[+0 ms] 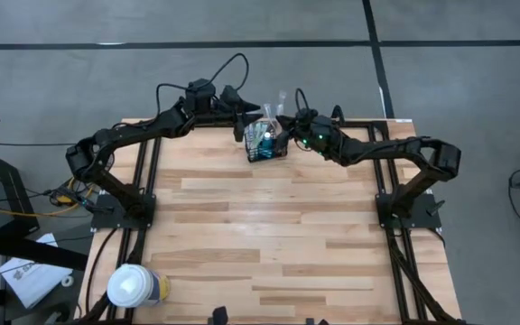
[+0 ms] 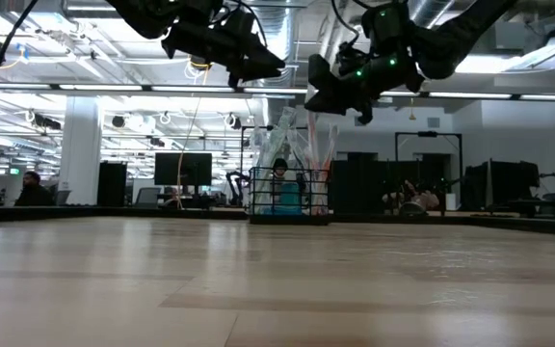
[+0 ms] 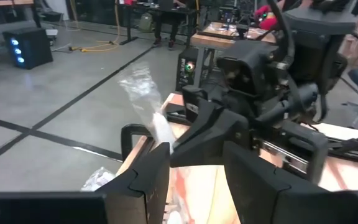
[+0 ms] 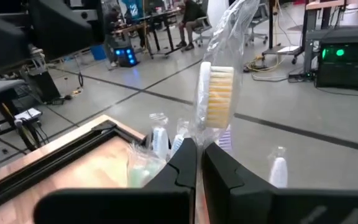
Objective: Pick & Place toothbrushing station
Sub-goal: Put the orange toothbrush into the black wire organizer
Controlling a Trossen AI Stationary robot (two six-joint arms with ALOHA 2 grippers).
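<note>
Toothbrushes (image 2: 292, 145) in clear crinkled plastic wrappers stand bristle-end up in the small black wire-mesh basket (image 1: 267, 144), their long axes near upright and fanning slightly outward at the tops. The basket is rectangular, with thin dark wires in an open grid, and sits at the far edge of the pale wooden plank surface (image 1: 269, 244), about midway between the two arms. Teal items, seemingly small tubes, show low inside it, but their number cannot be told; the brushes too overlap too much for a sure count.

The right gripper (image 4: 199, 163) is above the basket on its right side. Its jaws are closed on the handle of one wrapped toothbrush (image 4: 216, 93), whose white head with cream bristles points up and away from the fingers, the long axis nearly in line with them. The wrapper is glossy and wrinkled, rising past the brush head.

The left gripper (image 3: 194, 171) hangs above the basket on its left side, facing the right arm's dark, blocky wrist. Its two broad matte black fingers (image 3: 148, 171) stand apart with a clear gap between them, and nothing is seen gripped; a twisted clear wrapper top (image 3: 143, 93) rises just beyond them.

One round cup with a white lid and a yellow-and-blue side (image 1: 136, 286) stands at the near left corner of the surface, well apart from the basket.
</note>
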